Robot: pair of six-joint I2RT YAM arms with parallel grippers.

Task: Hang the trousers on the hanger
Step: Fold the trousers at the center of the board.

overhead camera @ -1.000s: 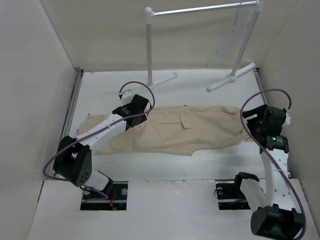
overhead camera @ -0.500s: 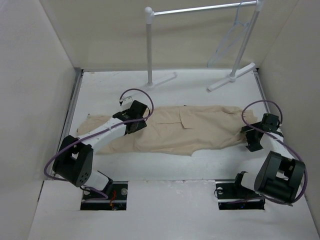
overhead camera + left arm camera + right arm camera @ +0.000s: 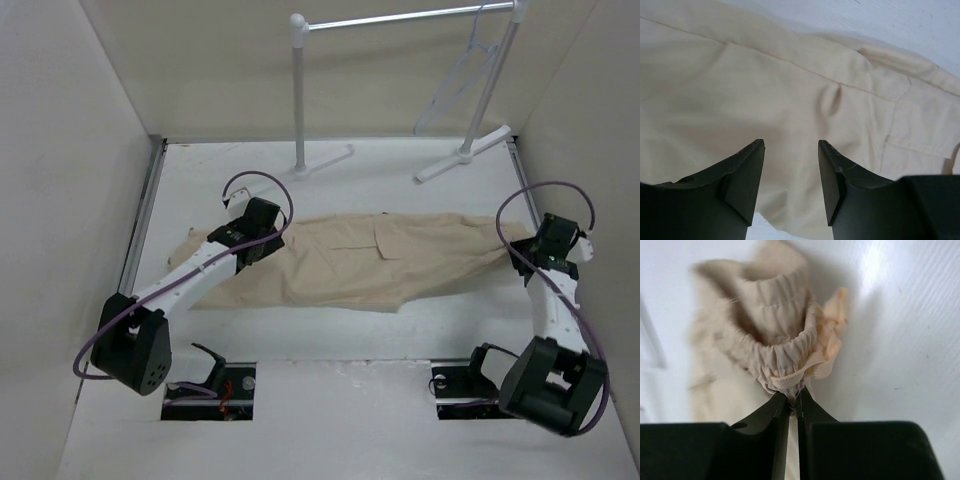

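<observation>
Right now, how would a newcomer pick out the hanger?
Look at the white clothes rack standing at the table's far edge. From the right end of its metal bar hangs the hanger, beside the right post. It is thin, pale and triangular, unlike the thick posts.

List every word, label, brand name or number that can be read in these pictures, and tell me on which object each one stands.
None: no readable text appears in any view.
The beige cloth cargo trousers show no printed label or tag.
The thin pale triangular hanger and the white-posted clothes rack carry no marking.
</observation>
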